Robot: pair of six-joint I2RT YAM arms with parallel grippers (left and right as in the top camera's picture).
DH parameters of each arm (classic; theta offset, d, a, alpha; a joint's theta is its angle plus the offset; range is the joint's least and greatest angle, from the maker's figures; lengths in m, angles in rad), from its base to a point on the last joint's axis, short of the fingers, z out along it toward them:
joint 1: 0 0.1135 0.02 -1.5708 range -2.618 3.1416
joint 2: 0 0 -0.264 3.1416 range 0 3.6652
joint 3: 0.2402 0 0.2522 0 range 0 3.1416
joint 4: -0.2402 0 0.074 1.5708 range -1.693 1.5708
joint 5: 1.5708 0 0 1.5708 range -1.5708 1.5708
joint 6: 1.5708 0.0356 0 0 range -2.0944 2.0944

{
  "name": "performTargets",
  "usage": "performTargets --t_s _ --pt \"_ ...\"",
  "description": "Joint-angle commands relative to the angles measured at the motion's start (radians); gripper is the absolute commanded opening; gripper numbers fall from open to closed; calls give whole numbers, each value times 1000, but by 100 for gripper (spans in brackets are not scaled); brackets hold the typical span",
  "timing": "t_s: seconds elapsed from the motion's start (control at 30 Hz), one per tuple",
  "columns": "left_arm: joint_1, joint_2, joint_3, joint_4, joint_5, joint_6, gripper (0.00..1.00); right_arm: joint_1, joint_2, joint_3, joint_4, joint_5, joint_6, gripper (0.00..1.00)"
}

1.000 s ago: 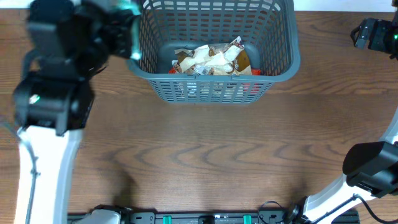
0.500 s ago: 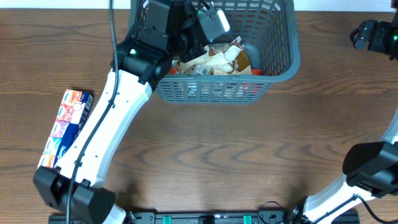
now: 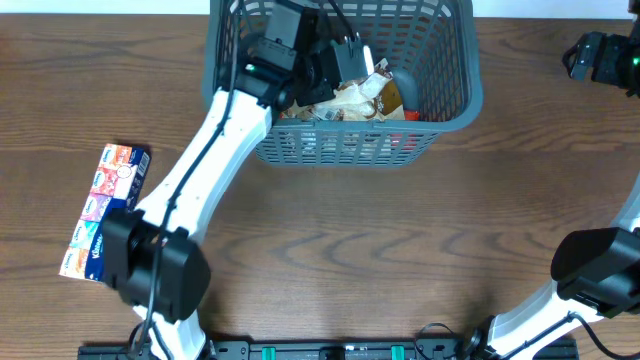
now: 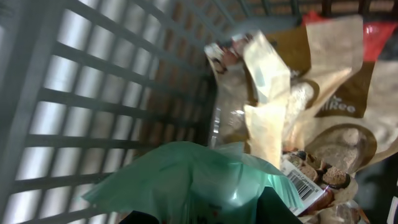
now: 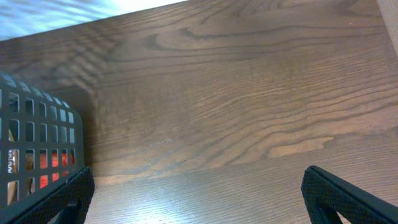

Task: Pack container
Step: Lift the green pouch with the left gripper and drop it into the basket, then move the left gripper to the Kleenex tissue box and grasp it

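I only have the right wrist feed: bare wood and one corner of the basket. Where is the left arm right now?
Observer: The left gripper is down inside the container, shut on a green packet.
Operator: Is anything already in there?
Observer: Yes, tan snack packs are piled on its base.
Operator: Anything outside it?
Observer: One multicoloured pack lies on the table, on the left.

Robotics lab bench: white arm mounted at a wood-grain table.
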Motion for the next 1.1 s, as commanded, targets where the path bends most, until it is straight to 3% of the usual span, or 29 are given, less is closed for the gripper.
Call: performTargets --t_s 0.0,0.1,0.13,0.17,0.3,0.5,0.7,0.87,1.07 --pt "5 3 17 -7 9 16 22 6 3 -5 -3 -8 -8 99" --pt "5 2 17 -21 6 7 43 6 3 -5 -4 -8 -9 99" --pt "5 1 17 -22 0 -1 75 6 3 -5 -5 -8 -9 99" --pt "5 1 17 -21 -7 -23 99 6 3 -5 -5 -8 -9 99" --pt "5 -12 17 -25 -9 -116 99 6 3 -5 -10 -8 -9 99" --pt "5 -80 17 -27 -18 -123 99 6 3 -5 -13 -9 -9 99" --pt "10 -230 17 -12 -193 -153 99 6 3 -5 -12 -41 -13 99" --pt "92 -398 17 -35 -351 -400 99 6 3 -5 -11 -42 -13 99" --pt "331 -528 17 -318 -381 -633 99 6 3 -5 -12 -42 -13 99"
